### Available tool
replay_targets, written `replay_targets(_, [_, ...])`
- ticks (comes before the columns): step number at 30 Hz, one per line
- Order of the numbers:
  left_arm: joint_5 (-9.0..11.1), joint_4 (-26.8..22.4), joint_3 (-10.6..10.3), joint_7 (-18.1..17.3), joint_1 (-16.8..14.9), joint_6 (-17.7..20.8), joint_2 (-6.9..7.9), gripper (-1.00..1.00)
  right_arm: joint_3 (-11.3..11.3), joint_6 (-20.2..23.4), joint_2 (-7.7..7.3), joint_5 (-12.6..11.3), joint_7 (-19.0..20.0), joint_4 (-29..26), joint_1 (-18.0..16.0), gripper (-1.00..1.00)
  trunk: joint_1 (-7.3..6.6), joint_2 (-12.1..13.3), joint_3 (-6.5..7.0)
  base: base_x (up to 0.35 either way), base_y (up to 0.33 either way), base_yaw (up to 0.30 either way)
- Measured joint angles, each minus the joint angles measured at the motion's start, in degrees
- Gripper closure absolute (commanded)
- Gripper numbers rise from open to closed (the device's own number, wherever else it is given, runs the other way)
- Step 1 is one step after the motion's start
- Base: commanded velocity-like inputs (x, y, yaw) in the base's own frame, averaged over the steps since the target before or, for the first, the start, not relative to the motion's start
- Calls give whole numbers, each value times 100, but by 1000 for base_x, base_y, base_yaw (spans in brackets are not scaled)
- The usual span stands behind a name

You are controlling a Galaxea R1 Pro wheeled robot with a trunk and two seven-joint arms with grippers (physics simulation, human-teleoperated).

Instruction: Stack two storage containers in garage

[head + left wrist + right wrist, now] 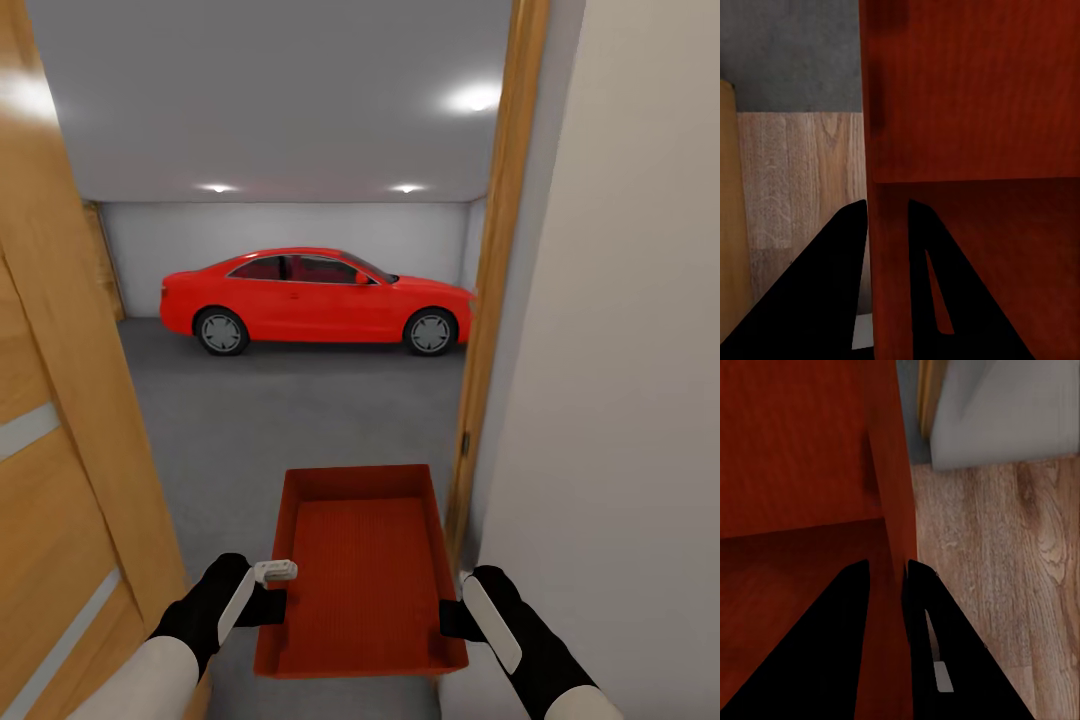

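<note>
Storage container (360,575) carried between our two grippers — left gripper (886,217) and right gripper (886,574) jaws each pinch a side wall.

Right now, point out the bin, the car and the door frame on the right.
bin (362,570), head view, on its ribbed bottom.
car (320,300), head view, on the side door.
door frame (497,250), head view, on the wooden upright at the right of the opening.
</note>
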Motion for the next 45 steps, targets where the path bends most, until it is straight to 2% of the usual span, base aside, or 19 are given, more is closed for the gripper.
replay_targets(13, [1, 0, -1, 1, -1, 1, 0, 100, 1, -2, 0, -1, 0, 0, 0, 100, 0, 0, 0, 305, 46, 0])
replay_targets(23, [1, 0, 0, 0, 0, 1, 0, 100, 0, 1, 0, 0, 0, 0, 0, 100, 3, 0, 0, 59, 22, 0])
replay_targets(34, [0, 0, 0, 2, -1, 2, 0, 100, 1, -1, 0, -2, 0, 0, 0, 100, 1, 0, 0, 252, 152, 0])
replay_targets(45, [0, 0, -1, 0, -1, 0, 0, 100, 0, -1, 0, 0, 0, 0, 0, 100, 1, 0, 0, 123, 12, 0])
